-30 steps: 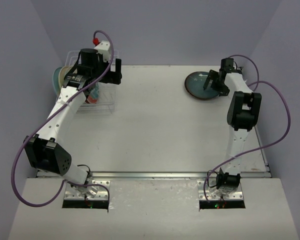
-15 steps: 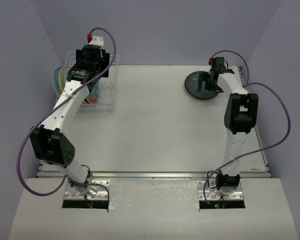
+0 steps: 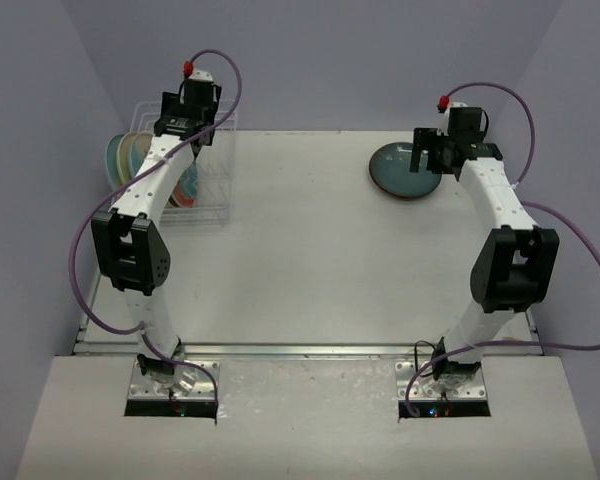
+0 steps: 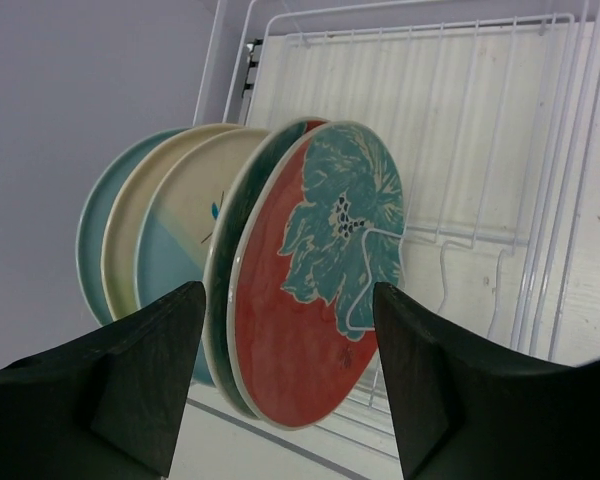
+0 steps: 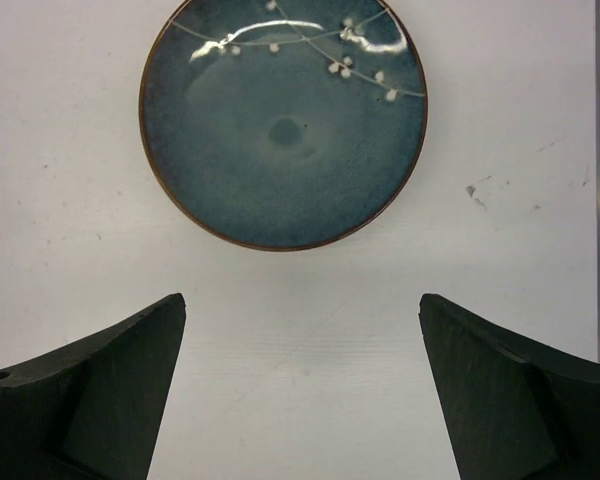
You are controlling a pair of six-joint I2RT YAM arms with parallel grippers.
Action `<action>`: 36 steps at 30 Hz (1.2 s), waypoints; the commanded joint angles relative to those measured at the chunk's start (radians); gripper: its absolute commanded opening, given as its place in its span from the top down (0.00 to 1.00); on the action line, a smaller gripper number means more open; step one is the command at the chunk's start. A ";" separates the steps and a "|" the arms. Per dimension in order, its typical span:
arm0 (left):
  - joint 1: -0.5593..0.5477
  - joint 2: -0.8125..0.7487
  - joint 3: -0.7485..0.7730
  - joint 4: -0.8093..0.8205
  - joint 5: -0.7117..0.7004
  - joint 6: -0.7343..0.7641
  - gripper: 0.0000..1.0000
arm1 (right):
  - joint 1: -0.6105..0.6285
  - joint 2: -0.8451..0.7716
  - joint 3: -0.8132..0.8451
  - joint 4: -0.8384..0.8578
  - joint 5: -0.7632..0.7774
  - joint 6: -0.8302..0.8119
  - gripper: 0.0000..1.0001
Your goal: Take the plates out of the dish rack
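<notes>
White tabletop (image 3: 310, 250) | red-and-teal glazed round plate (image 4: 320, 290) stands upright in white wire dish rack (image 4: 500, 150), dead ahead of your left gripper (image 4: 287, 330), jaws apart | right gripper (image 5: 302, 320) spread wide over flat dark-teal plate (image 5: 283, 120)

Red plate (image 4: 302, 340), teal leaf pattern; dark teal plate (image 5: 283, 125), white blossom sprigs; white rack (image 4: 480, 150).
</notes>
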 commanded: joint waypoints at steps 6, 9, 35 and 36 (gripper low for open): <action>0.063 0.058 0.108 -0.025 0.012 0.005 0.31 | 0.000 -0.092 -0.110 0.033 -0.054 0.008 0.01; 0.085 0.072 0.113 -0.036 0.038 -0.004 0.31 | 0.004 -0.105 -0.130 0.034 -0.056 0.007 0.01; 0.094 0.004 0.022 0.045 0.119 0.059 0.33 | 0.020 -0.095 -0.168 0.051 -0.056 0.014 0.01; 0.090 0.000 0.016 0.052 0.119 0.064 0.33 | 0.020 -0.094 -0.169 0.051 -0.056 0.014 0.01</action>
